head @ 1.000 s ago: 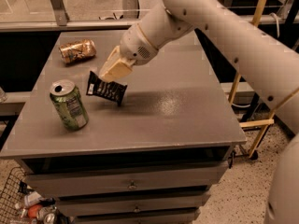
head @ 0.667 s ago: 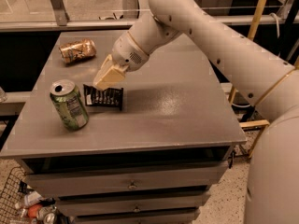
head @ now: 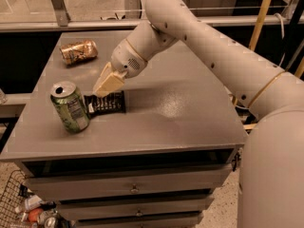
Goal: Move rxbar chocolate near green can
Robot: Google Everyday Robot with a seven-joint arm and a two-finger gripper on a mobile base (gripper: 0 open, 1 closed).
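Note:
The rxbar chocolate [head: 105, 103], a flat black-wrapped bar with pale lettering, lies on the grey table [head: 180, 113] at the front left. Its left end is right beside the green can [head: 70, 107], which stands upright with its silver top open. My gripper [head: 101, 92] hangs at the end of the white arm, angled down to the left, with its tan tip at the bar's far edge. The tip hides part of that edge.
A dented gold-brown can [head: 78, 52] lies on its side at the table's back left. Drawers sit under the table top. A wire basket [head: 19, 208] with clutter stands on the floor at lower left. A rail runs behind the table.
The bar was tilted up in my gripper to the right of the can. It has come down to the left and now lies flat beside the green can, with my gripper lower.

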